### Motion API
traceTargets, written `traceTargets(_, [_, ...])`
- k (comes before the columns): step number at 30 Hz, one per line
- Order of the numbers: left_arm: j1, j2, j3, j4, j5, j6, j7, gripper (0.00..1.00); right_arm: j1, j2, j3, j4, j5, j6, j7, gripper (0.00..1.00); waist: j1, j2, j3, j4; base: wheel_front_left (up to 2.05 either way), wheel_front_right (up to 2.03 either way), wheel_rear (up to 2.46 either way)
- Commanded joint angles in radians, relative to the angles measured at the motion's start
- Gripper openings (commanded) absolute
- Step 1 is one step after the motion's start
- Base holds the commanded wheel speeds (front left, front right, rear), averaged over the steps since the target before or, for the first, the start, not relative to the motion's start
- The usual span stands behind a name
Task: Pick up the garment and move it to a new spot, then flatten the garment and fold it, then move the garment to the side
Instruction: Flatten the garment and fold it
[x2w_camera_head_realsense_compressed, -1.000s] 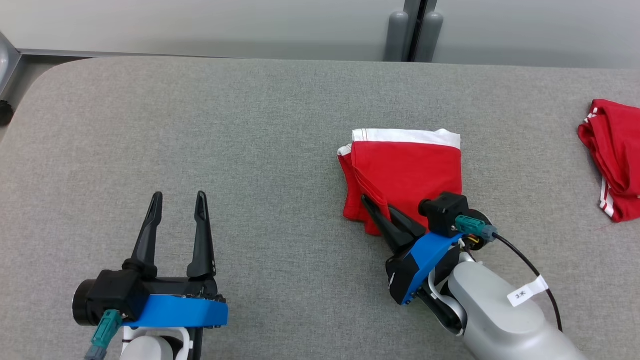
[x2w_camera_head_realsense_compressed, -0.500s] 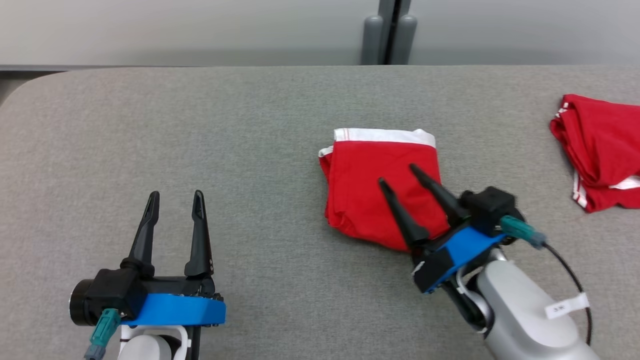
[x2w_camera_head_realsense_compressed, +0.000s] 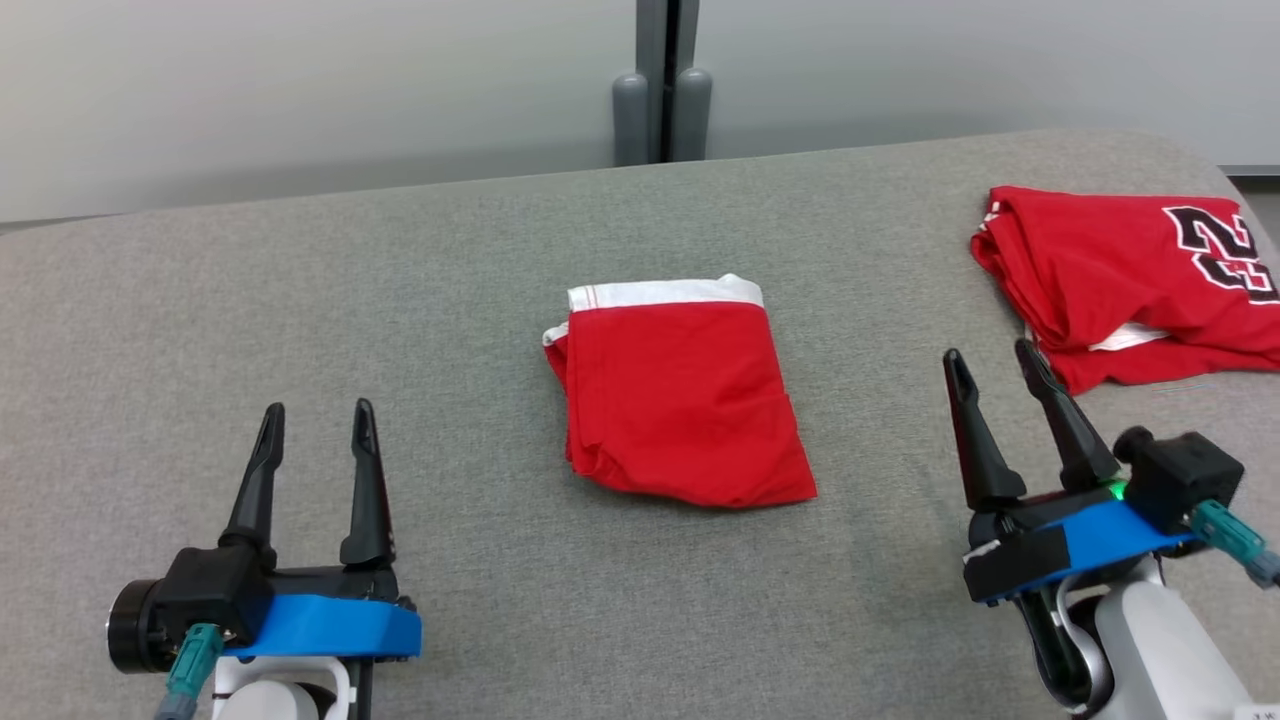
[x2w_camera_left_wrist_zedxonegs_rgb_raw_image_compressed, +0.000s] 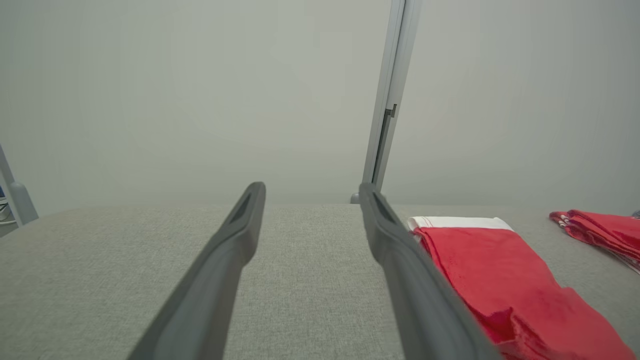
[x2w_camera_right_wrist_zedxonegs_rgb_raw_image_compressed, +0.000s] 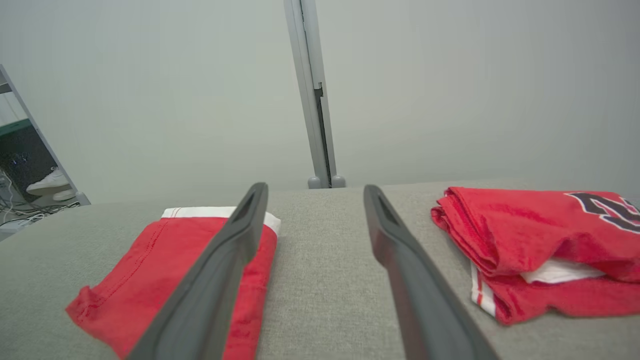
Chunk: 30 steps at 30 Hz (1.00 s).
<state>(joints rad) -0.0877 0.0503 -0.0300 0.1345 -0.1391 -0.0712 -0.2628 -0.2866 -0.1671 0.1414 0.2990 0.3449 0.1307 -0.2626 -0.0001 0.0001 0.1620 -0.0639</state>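
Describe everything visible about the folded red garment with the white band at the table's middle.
The red garment looks like thin cloth, folded into a rectangle of several layers, with a white band along its far edge. Its near edge slants and the layers sit uneven at the near-left corner. It lies flat on the grey fabric surface. The left gripper and right gripper, both open, stand clear of it.

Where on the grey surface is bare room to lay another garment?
The widest bare patch of the grey surface lies left of the folded red garment, beyond the left gripper. A narrower strip separates that garment from the red jersey. The right end is crowded: jersey, with the right gripper near it.
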Motion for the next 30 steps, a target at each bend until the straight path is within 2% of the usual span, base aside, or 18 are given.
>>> traceTargets(1, [0.002,0.0,0.01,0.005,0.007,-0.003,-0.002,1.0,0.023,0.006,-0.007,-0.009,-0.007,0.0,-0.002,1.0,0.0001,-0.0001,-0.007,-0.008,0.0,0.0,0.0])
traceTargets(11, [0.031,0.0,0.047,0.047,0.021,-0.012,-0.002,1.0,0.143,0.047,-0.07,-0.064,-0.062,0.0,-0.002,1.0,0.0001,-0.0001,-0.059,-0.007,0.0,0.0,0.0])
traceTargets(22, [0.074,0.0,0.067,0.059,0.029,-0.02,-0.002,1.0,0.217,0.081,-0.075,-0.07,-0.137,0.0,-0.002,1.0,0.0001,-0.0001,-0.1,0.026,0.0,0.0,0.0])
traceTargets(30, [0.104,0.0,0.049,0.043,0.017,0.008,-0.002,1.0,0.244,0.094,-0.079,-0.069,-0.153,0.0,-0.002,1.0,0.0001,-0.0001,-0.115,0.036,0.0,0.0,0.0])
